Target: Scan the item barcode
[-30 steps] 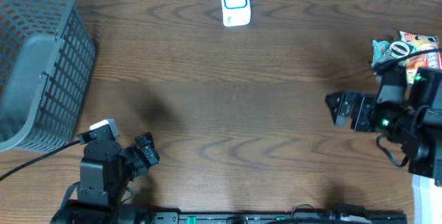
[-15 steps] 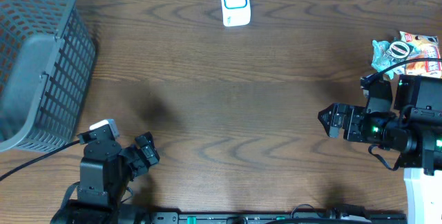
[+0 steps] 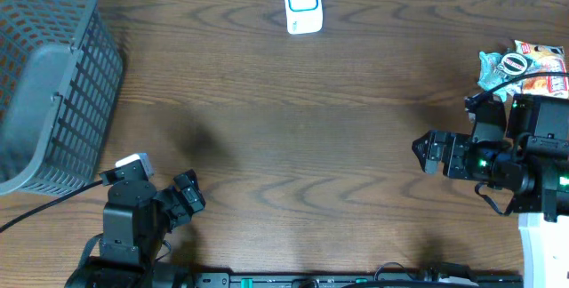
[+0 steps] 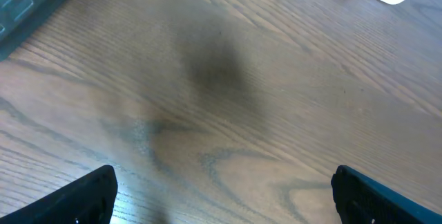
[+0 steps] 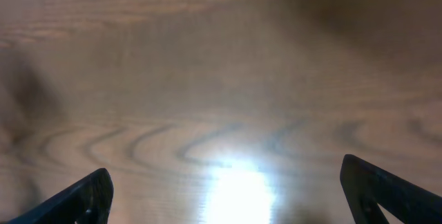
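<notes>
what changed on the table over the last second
The right claw shifted toward the near edge of the table as its arm swung back from the snack packet. Most of that move came in the first half second. It stayed open and empty, and nothing was taken hold of or let go. The left claw, grey basket, white scanner and the packet stayed where they were.

White barcode scanner (image 3: 302,4) with a blue-rimmed pale face, at the far edge of the counter (image 3: 293,128) near its middle, crinkled snack packet (image 3: 532,60) in teal, orange and white, lying at the far right edge, its near side hidden, well apart from the scanner
</notes>
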You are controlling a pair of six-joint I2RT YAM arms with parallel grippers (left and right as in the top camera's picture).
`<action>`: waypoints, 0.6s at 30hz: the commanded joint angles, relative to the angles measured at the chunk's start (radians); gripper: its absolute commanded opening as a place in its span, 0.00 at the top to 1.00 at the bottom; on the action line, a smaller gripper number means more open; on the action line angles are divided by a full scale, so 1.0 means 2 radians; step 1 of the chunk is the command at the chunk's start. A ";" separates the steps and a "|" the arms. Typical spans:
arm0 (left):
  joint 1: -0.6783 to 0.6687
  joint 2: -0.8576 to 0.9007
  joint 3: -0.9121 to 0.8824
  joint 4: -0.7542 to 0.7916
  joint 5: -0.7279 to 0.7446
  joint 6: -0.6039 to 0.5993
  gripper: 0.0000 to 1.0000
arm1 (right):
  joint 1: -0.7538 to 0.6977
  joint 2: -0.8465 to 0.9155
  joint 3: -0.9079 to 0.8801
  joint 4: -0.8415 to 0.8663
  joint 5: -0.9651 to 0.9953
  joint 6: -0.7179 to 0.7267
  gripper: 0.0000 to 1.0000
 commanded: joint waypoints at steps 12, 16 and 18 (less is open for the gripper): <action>0.001 -0.002 0.001 -0.001 -0.001 0.001 0.03 | 0.008 -0.240 -0.255 0.266 -0.001 -0.045 0.01; 0.001 -0.002 0.001 -0.001 -0.001 0.001 0.02 | 0.022 -0.326 -0.344 0.355 -0.006 -0.040 0.01; 0.001 -0.002 0.001 -0.001 -0.001 0.001 0.02 | 0.035 -0.360 -0.384 0.401 -0.006 -0.040 0.01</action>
